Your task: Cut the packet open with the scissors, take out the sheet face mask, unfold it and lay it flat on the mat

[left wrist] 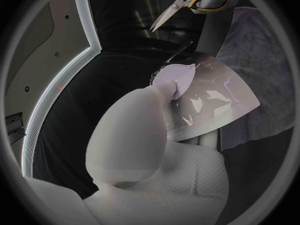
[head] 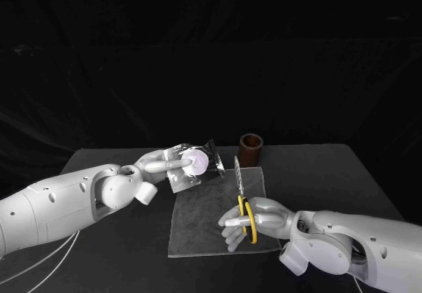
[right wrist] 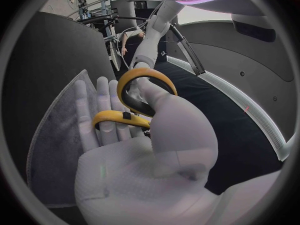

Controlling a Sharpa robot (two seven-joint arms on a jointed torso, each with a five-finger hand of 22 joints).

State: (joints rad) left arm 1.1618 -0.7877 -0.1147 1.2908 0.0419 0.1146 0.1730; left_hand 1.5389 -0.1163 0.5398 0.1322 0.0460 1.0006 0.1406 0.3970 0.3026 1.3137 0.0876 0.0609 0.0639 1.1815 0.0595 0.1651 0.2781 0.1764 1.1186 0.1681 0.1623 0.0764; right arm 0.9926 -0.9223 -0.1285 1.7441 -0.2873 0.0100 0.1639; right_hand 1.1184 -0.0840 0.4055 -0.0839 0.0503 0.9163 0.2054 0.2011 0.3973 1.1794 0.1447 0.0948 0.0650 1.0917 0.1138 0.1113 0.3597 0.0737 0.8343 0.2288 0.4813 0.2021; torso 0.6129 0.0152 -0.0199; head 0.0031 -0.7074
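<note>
**Inspector:** Edges and clearance?

**Assistant:** The mat (head: 202, 229) lies mid-table (head: 352, 177). Its far edge is just beside a brown cylinder (head: 252, 148), with bare table on both sides.

**Inspector:** Hands?

**Assistant:** The left hand (head: 165, 165) is clamped on the packet (head: 198, 163), raised over the mat's far left corner. The right hand (head: 264, 220) grips the yellow-handled scissors (head: 242, 196). Their blades point past the packet, tips just beside its edge.

**Inspector:** Markings?

**Assistant:** Packet print cannot be read.

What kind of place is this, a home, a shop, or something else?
Likely a robot lab test bench: a black table before a dark backdrop, a grey fabric mat, the left hand holding a clear shiny packet, the right hand yellow-handled scissors.
</note>
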